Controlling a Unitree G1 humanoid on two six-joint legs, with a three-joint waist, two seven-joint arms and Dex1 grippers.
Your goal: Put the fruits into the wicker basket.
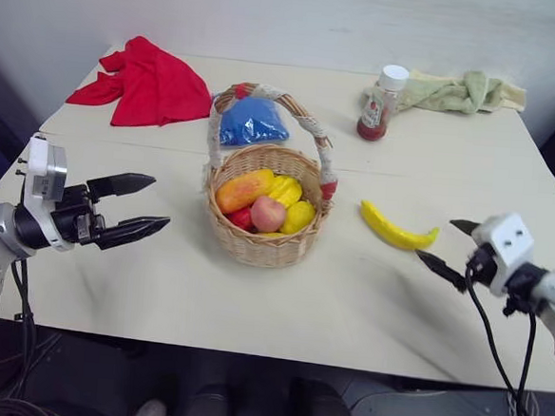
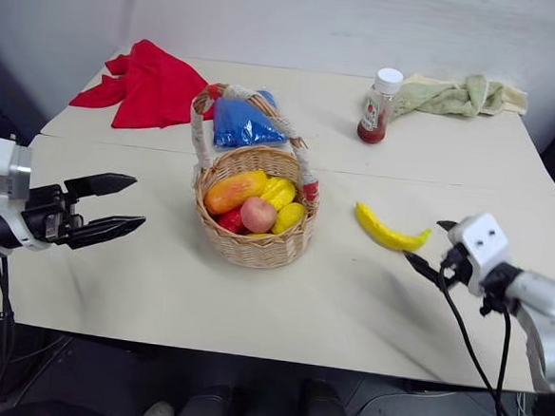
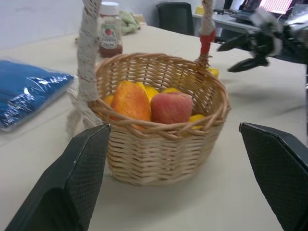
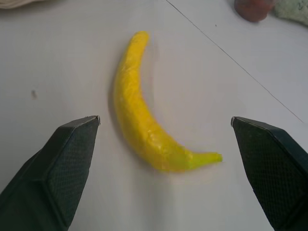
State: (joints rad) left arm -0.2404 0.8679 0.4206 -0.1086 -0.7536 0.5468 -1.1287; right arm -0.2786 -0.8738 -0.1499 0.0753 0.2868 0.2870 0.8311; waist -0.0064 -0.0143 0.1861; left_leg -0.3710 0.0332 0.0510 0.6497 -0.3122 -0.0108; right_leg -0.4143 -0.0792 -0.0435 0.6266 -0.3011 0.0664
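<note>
Banana [image 1: 395, 230], bright yellow and curved, lies flat on the pale desk [image 1: 347, 299], to the right of the wicker basket [image 1: 262, 240] and apart from it. The peach [image 1: 268, 213] already sits inside the basket, beside an orange-red mango [image 1: 243, 189] and what looks like a ridged yellow starfruit [image 1: 285, 190], though its shape is partly hidden. The basket's tall cord-wrapped handle arches over the fruit.

The right gripper [image 1: 449, 249] hovers just beside the banana's near end, jaws spread wide and holding nothing. In the right wrist view the banana lies between its two black fingers [image 4: 62, 163] without touching either. The left gripper [image 1: 135, 204] hangs to the left of the basket, jaws also wide apart and empty.

Behind the basket lies a blue bag [image 1: 251, 120]. Farther back are a red cloth [image 1: 143, 82], a sauce bottle [image 1: 380, 105] and a pale green towel [image 1: 457, 91].
</note>
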